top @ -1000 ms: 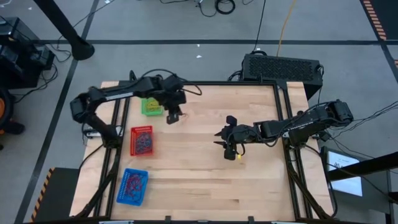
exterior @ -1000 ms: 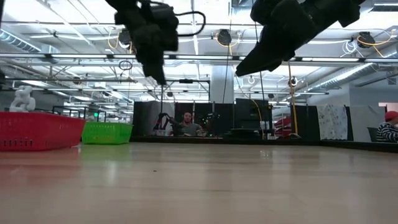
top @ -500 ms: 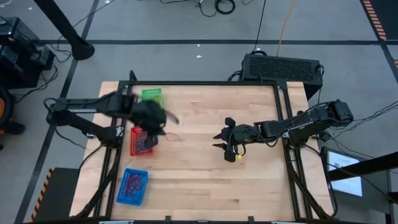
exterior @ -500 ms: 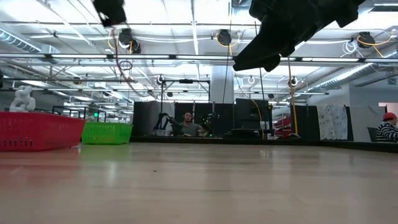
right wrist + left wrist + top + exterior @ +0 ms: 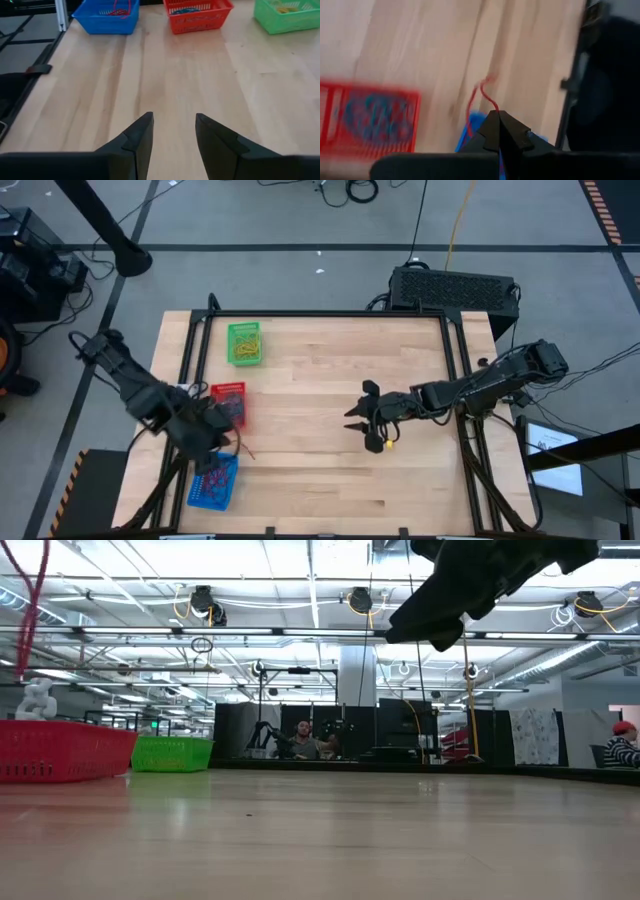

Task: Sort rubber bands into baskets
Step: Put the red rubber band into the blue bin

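Note:
My left gripper (image 5: 226, 441) is shut on a red rubber band (image 5: 479, 97) above the far right corner of the blue basket (image 5: 213, 480). That basket stands at the table's near left and holds red bands. The red basket (image 5: 228, 402), with blue bands in it, stands beyond it, and the green basket (image 5: 244, 343), with yellow bands, is farthest. All three rest on their bases. My right gripper (image 5: 172, 120) hangs open over the table's middle right (image 5: 355, 418), fingers toward the baskets, with nothing between them. My left gripper pinches one end of the red band (image 5: 492, 109) between its two closed fingertips (image 5: 496, 120). The fingers slant down from the table's left side. The band trails free past the fingertips as a slack, wavy loop, clear of the table and high in the low view (image 5: 35, 590).
A large black box (image 5: 455, 288) sits behind the table's far right corner. Bare wood (image 5: 320, 480) lies between the baskets and my right gripper. A small yellow spot (image 5: 388, 443) shows beside my right wrist. People are in the room far behind the table (image 5: 302, 740).
My left gripper has swung from beside the green basket toward the table's near edge, past the red basket, to over the blue basket. It rolled as it went and kept the red band pinched and dangling. My right gripper has shifted slightly toward the near edge and stayed open.

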You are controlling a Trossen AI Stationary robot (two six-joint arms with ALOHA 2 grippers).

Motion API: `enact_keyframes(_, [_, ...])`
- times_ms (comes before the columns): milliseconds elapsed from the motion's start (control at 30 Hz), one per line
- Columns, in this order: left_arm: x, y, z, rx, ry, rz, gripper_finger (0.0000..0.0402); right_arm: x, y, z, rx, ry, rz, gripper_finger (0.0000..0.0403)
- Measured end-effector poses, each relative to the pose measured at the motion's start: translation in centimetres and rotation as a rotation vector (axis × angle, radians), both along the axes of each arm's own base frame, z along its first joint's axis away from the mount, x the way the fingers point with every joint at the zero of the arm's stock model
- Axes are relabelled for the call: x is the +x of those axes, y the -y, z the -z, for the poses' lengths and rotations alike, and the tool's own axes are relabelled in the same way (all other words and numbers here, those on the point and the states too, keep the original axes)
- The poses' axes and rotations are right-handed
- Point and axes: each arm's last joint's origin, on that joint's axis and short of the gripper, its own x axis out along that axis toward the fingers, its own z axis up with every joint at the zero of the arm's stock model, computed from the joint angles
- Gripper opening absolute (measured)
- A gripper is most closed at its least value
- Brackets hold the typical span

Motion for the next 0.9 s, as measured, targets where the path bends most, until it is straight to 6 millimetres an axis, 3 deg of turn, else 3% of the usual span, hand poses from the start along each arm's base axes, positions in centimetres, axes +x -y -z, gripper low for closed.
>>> enact_keyframes(333, [-3.4,2.8,1.5,0.04,-0.234,-0.123,0.0,-0.3,-1.2,0.0,0.027,-0.002,-0.028,0.0139])
enact_keyframes(633, [-3.8,5.6,3.1,0.02,-0.378,-0.132,0.0,-0.3,-1.3,0.0,0.022,-0.001,-0.027,0.0139])
enact_keyframes(900, [-2.9,7.5,3.4,-0.105,-0.348,-0.092,0.0,-0.3,-1.3,0.0,0.012,0.0,-0.033,0.0139])
